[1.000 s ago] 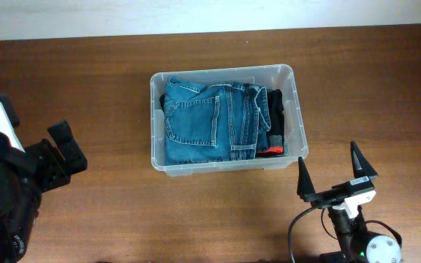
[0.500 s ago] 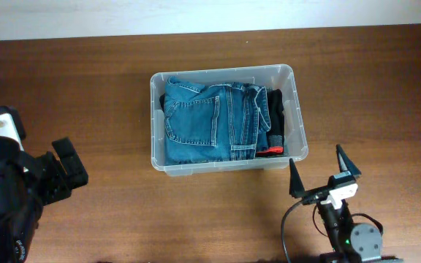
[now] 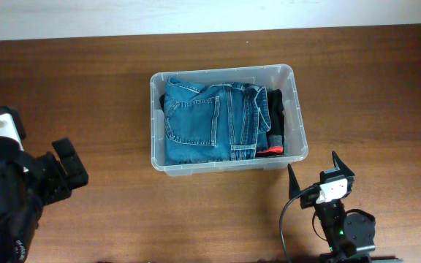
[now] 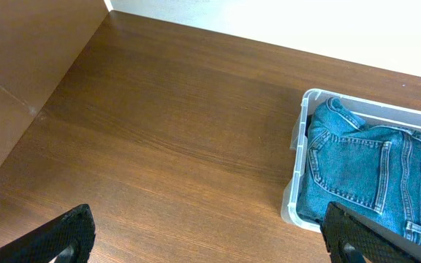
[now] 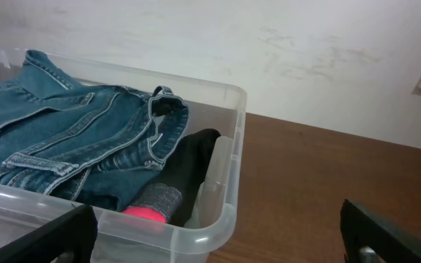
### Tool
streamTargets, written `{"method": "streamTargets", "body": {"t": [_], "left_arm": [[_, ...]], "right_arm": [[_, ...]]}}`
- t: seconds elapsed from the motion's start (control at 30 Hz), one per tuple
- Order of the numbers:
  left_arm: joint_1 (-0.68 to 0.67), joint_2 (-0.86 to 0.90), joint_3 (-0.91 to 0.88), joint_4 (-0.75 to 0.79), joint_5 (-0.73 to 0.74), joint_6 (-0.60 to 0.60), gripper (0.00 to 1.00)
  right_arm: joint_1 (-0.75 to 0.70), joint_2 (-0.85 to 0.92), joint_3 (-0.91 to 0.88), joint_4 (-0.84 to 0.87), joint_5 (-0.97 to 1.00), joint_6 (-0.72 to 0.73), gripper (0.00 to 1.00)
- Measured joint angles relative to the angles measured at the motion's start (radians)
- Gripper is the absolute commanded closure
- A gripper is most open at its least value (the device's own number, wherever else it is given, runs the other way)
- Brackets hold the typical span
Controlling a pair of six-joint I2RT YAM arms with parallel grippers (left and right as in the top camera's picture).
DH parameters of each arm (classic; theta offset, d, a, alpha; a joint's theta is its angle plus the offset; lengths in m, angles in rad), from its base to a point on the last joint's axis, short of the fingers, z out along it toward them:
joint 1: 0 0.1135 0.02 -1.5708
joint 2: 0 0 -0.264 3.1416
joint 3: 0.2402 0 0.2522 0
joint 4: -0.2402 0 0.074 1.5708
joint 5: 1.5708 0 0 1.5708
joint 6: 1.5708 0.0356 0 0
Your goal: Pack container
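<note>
The clear plastic container [image 3: 226,71] stands mid-table, holding folded blue jeans [image 3: 210,120], a black garment [image 3: 276,115] and a grey sock with a red-pink end [image 3: 271,149]. My right gripper [image 3: 312,164] is open just in front of the container's near right corner, holding nothing. In the right wrist view that corner [image 5: 225,219] lies between my wide-apart fingers [image 5: 386,234], with the jeans [image 5: 71,131] and sock [image 5: 149,212] inside. My left gripper [image 3: 68,164] hangs open at the far left, well clear of the container [image 4: 298,146]. Bare wood shows between its fingers [image 4: 71,234].
The dark wooden table [image 3: 86,88] runs to a white wall [image 3: 196,14] at the back. A cable [image 3: 287,219] loops by the right arm's base near the front edge.
My right gripper has come down toward the table and shifted slightly left, still open. The left arm dropped a little a second ago and has since held still.
</note>
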Motion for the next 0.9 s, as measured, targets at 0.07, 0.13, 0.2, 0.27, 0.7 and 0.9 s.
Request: {"method": "streamTargets", "body": {"t": [0.07, 0.13, 0.2, 0.27, 0.7, 0.9], "left_arm": [[0.000, 0.000, 0.000, 0.000, 0.000, 0.000, 0.00], [0.000, 0.000, 0.000, 0.000, 0.000, 0.000, 0.00], [0.000, 0.000, 0.000, 0.000, 0.000, 0.000, 0.00], [0.000, 0.000, 0.000, 0.000, 0.000, 0.000, 0.00], [0.000, 0.000, 0.000, 0.000, 0.000, 0.000, 0.00], [0.000, -0.012, 0.000, 0.000, 0.000, 0.000, 0.00]], "right_arm": [[0.000, 0.000, 0.000, 0.000, 0.000, -0.002, 0.02], [0.000, 0.000, 0.000, 0.000, 0.000, -0.002, 0.02], [0.000, 0.000, 0.000, 0.000, 0.000, -0.002, 0.02], [0.000, 0.000, 0.000, 0.000, 0.000, -0.003, 0.02], [0.000, 0.000, 0.000, 0.000, 0.000, -0.007, 0.02], [0.000, 0.000, 0.000, 0.000, 0.000, -0.013, 0.02]]}}
